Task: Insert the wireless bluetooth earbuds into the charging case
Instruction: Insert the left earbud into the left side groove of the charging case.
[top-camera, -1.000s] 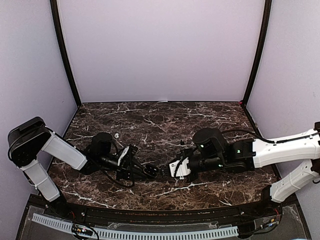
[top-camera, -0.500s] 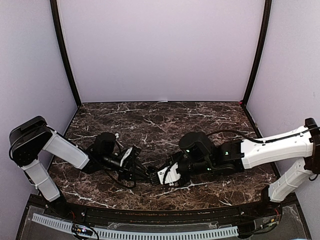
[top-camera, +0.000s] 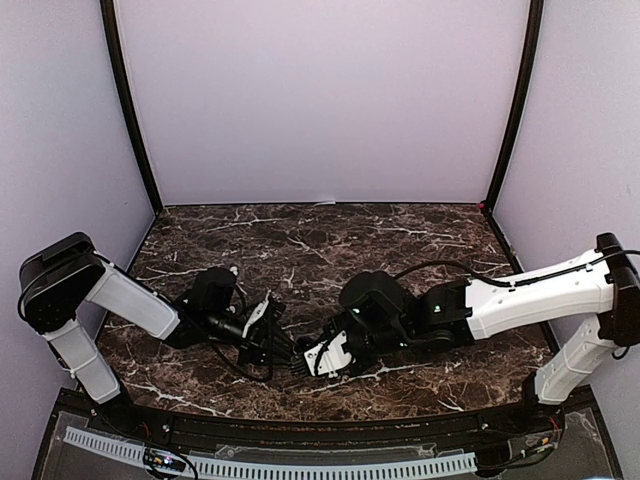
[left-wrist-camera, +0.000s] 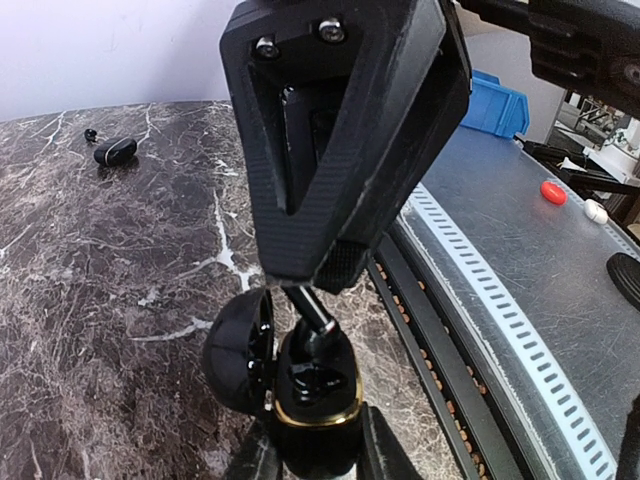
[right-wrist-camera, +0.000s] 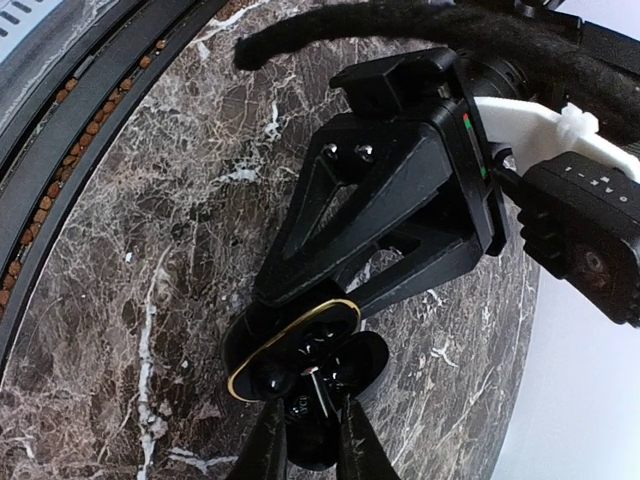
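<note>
Where the two arms meet near the table's (top-camera: 420, 240) front edge, the top view shows the left gripper (top-camera: 283, 347) and right gripper (top-camera: 303, 360) tip to tip; what lies between them cannot be made out.

Left wrist view: the left jaws are closed narrowly on the base of the charging case (left-wrist-camera: 315, 400), which is black with a gold rim. Its lid (left-wrist-camera: 238, 350) is hinged open just left of the jaws. Directly above, the right jaws pinch a black earbud (left-wrist-camera: 316, 318) at the case's mouth. A second case (left-wrist-camera: 115, 151) lies well beyond.

Right wrist view: the right jaws stand narrow, the earbud between their tips and over the open case just ahead.
</note>
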